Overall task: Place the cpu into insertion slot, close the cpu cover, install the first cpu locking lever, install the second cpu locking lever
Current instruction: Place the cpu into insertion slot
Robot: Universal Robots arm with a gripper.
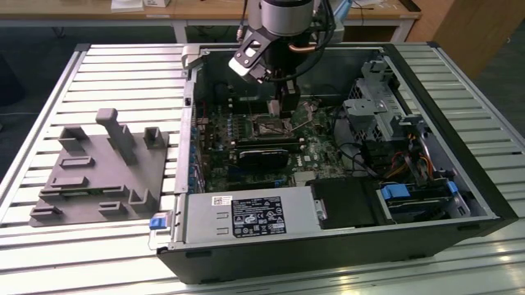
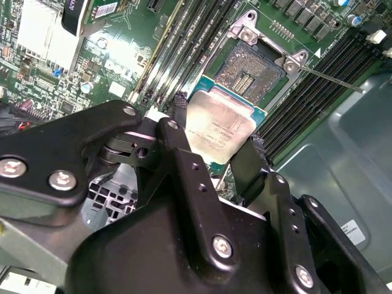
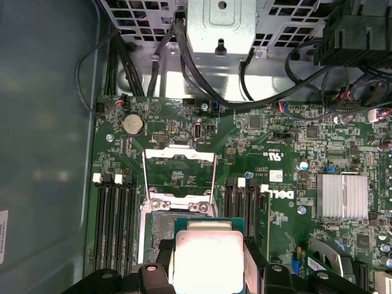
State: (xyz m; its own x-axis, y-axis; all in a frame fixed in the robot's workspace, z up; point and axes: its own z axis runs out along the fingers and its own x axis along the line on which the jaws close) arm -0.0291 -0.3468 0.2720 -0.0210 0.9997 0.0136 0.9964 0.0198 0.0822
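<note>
In the exterior view a grey fixture point(image 1: 94, 166) lies at the left on the table point(image 1: 107, 67). Right of it stands the open case point(image 1: 328, 258), where the gripper point(image 1: 284, 117) hangs over the motherboard point(image 1: 308, 161). Its fingers point(image 2: 245, 168) are closed partway, pinching the cpu point(image 2: 220, 125) by its edges just over the socket point(image 2: 252, 68). The cover point(image 3: 179, 155) stands raised.

I see the open grey socket point(image 2: 248, 67) lying bare right under the black two-finger gripper point(image 2: 217, 125), which grips the silvery square cpu point(image 2: 220, 131). Rows of black memory slots point(image 2: 306, 104) crowd both sides, leaving little sideways room. The square silver cpu cover point(image 3: 178, 155) stands open beyond the socket, and a thin metal lever point(image 2: 331, 78) juts out beside it. Black cables point(image 3: 127, 67) hang well apart.
</note>
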